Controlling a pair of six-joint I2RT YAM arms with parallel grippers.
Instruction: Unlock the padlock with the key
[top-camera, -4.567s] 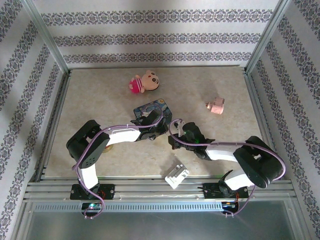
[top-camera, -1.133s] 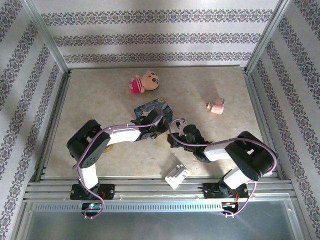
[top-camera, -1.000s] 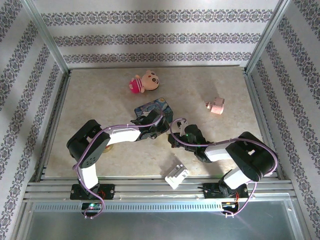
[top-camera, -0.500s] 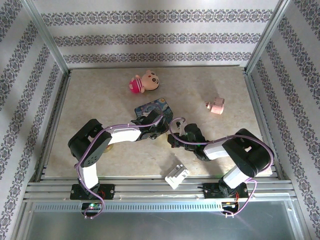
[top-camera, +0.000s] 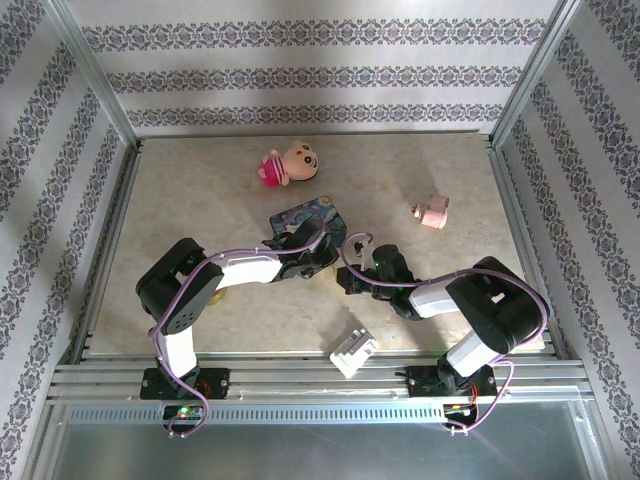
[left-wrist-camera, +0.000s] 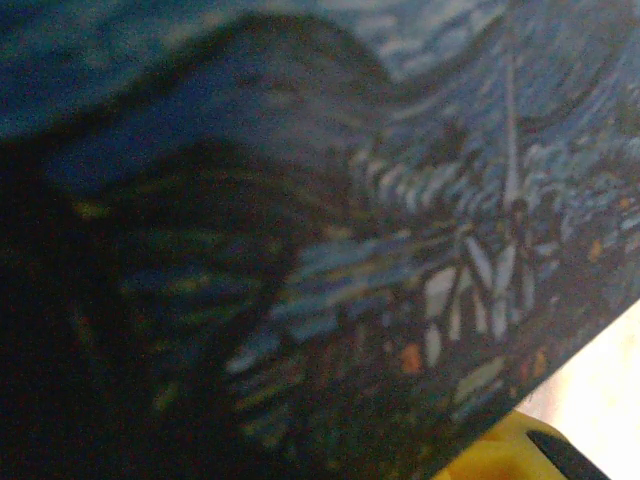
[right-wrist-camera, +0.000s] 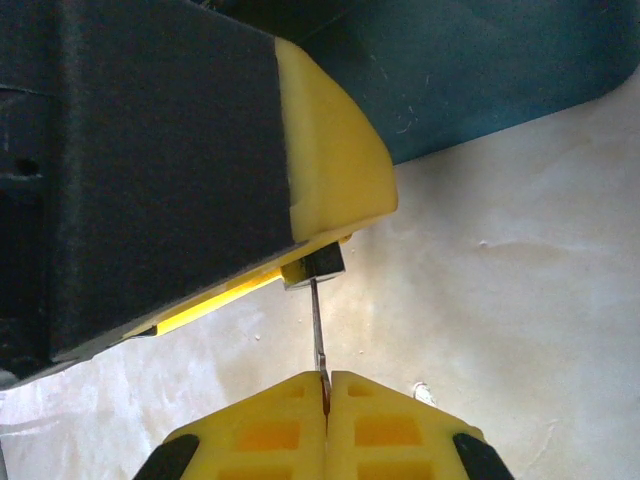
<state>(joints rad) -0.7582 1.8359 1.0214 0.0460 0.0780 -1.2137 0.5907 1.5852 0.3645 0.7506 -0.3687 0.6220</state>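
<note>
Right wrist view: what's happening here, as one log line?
left gripper: grips padlock | right gripper: pinches key | key: tip at padlock

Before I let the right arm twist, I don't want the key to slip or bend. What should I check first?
1. Key gripped: ok. The right gripper is shut on the key.
2. Padlock held: ok. The padlock juts from the left gripper, which is shut on it.
3. Key reaches padlock: ok. Its tip meets the padlock's near face, and the blade looks straight.
4. Key fully seated: cannot tell. The depth is hidden.
5. Room to twist: ok. The blue tin lies close to the left gripper, apart from the key.
6. Shackle state: cannot tell. It is hidden by the left gripper.
</note>
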